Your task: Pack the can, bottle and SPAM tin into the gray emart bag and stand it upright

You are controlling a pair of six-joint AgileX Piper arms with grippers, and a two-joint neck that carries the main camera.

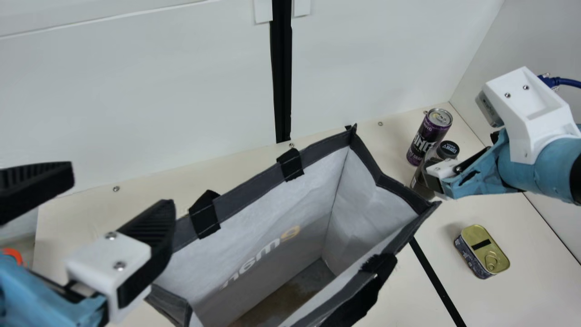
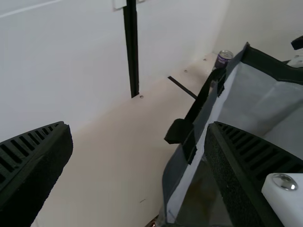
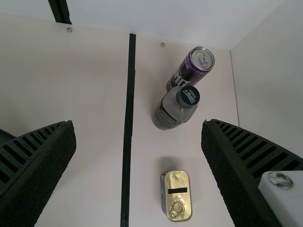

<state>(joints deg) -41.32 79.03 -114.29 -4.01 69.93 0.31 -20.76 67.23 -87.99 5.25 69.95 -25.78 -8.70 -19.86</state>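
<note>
At the main view's left, the first of two grippers, the left gripper, has its two ribbed fingers spread wide with nothing between the tips in that view; in the left wrist view the rim of the bag runs between them farther off. Next comes one gray emart bag, upright with its mouth gaping upward, two black strap patches along its far rim and a black handle on the near one. Behind it, one black vertical strip marks the back wall, and one black line crosses the cream table. All three items to pack are outside the bag, on the table to its right: one purple can, standing toward the back corner; one dark-capped bottle, upright just beside it (whether the two touch, I can't tell); and, nearer the front, one SPAM tin, lying flat, gold lid and single pull ring up. The second gripper, the right gripper, is above the table by the bottle in the main view; the right wrist view has its two fingers well apart, pinching nothing.
</note>
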